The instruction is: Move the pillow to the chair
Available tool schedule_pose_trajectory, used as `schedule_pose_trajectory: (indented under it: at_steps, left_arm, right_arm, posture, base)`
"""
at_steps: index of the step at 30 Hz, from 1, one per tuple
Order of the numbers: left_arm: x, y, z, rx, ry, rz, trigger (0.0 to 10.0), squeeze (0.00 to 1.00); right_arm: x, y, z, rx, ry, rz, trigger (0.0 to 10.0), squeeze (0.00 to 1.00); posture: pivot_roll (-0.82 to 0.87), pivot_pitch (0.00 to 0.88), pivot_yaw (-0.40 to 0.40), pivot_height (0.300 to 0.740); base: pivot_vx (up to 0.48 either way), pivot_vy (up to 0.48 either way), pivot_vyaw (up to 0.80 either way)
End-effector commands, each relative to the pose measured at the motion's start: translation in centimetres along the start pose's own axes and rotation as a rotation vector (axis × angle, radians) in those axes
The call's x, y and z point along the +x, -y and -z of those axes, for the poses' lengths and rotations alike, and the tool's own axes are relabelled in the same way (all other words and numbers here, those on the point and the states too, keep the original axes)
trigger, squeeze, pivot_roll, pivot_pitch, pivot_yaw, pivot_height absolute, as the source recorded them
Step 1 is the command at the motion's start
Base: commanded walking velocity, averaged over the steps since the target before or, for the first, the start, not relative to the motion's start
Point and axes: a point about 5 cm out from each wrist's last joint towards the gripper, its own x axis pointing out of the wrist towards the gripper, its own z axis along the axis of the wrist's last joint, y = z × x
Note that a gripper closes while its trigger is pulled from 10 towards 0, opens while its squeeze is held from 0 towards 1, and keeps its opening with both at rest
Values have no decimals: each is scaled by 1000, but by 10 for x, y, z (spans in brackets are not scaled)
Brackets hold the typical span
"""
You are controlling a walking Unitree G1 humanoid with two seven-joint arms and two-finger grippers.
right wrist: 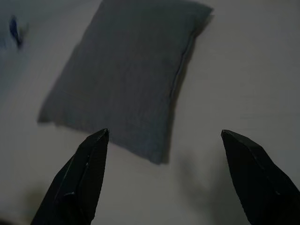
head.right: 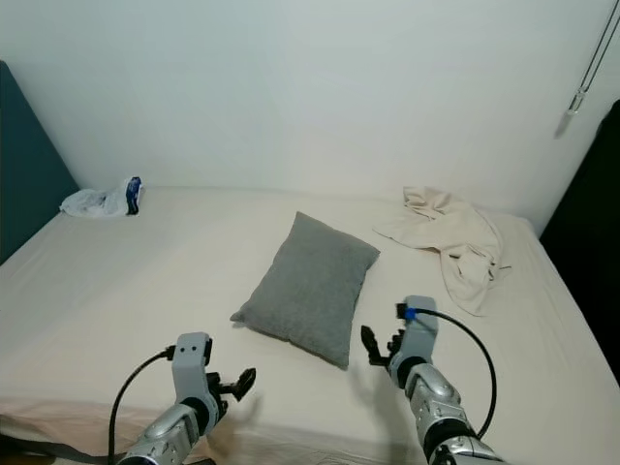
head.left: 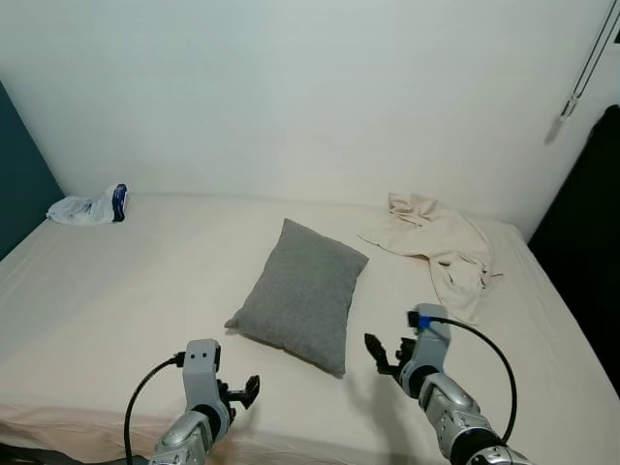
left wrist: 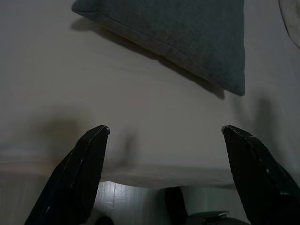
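Note:
A grey pillow (head.left: 300, 291) lies flat near the middle of the cream bed (head.left: 126, 291), with one corner pointing at the front edge. My left gripper (head.left: 244, 392) hovers open over the front edge of the bed, short of the pillow's near left corner. In the left wrist view the left gripper (left wrist: 165, 127) holds nothing, and the pillow (left wrist: 178, 33) is ahead of it. My right gripper (head.left: 380, 356) is open just to the right of the pillow's near corner. The right wrist view has the right gripper (right wrist: 164, 132) spread wide with the pillow (right wrist: 126, 79) ahead.
A crumpled beige cloth (head.left: 441, 242) lies at the back right of the bed. A plastic bag with something blue (head.left: 92, 206) sits at the back left corner. A white wall runs behind, a teal panel (head.left: 19, 174) stands at left and a dark curtain (head.left: 591, 252) at right.

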Motion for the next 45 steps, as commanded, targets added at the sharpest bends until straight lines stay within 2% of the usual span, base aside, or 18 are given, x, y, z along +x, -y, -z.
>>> schedule_pose_trajectory:
  at_steps: [1,3,4,6,16,21,32,40,42,45]
  left_arm:
    - [-1,-2,0,20,2,-6,10000,0]
    - [-1,-2,-2,24,10,-7,10000,0]
    - [1,-4,-9,30,42,-10,10000,0]
    - [1,-4,-11,31,51,-10,10000,0]
    - [8,0,-38,63,154,15,10000,0]
    - [11,7,-43,80,171,43,10000,0]
    - [13,11,-46,94,174,55,10000,0]
    - [14,13,-46,89,178,57,10000,0]
    - [14,14,-46,88,180,60,10000,0]
    - [14,16,-46,91,191,70,10000,0]
  right_arm:
    - [4,-3,-9,80,28,0,10000,0]
    - [6,-4,-12,101,39,1,10000,0]
    - [10,-7,-17,159,36,18,10000,0]
    - [10,-7,-18,175,31,25,10000,0]
    - [14,-10,-25,200,17,31,10000,0]
    - [12,-7,-18,203,-11,46,10000,0]
    - [8,-3,-7,201,-47,61,10000,0]
    - [8,-5,-5,202,-52,53,10000,0]
    - [8,-6,-5,207,-46,45,10000,0]
    - [9,-7,-13,257,20,14,10000,0]
  posture:
    - [-47,0,33,740]
    - [-44,0,34,740]
    - [-33,0,38,740]
    - [-27,0,37,740]
    - [-17,0,31,700]
    - [-27,0,28,675]
    - [-42,0,26,625]
    - [-45,0,22,600]
    - [-45,0,22,590]
    - [-37,0,28,586]
  base:
    - [0,0,0]
    - [0,0,0]
    - [0,0,0]
    - [0,0,0]
    - [0,0,0]
    - [0,0,0]
    - [0,0,0]
    - [0,0,0]
    - [0,0,0]
    - [0,0,0]
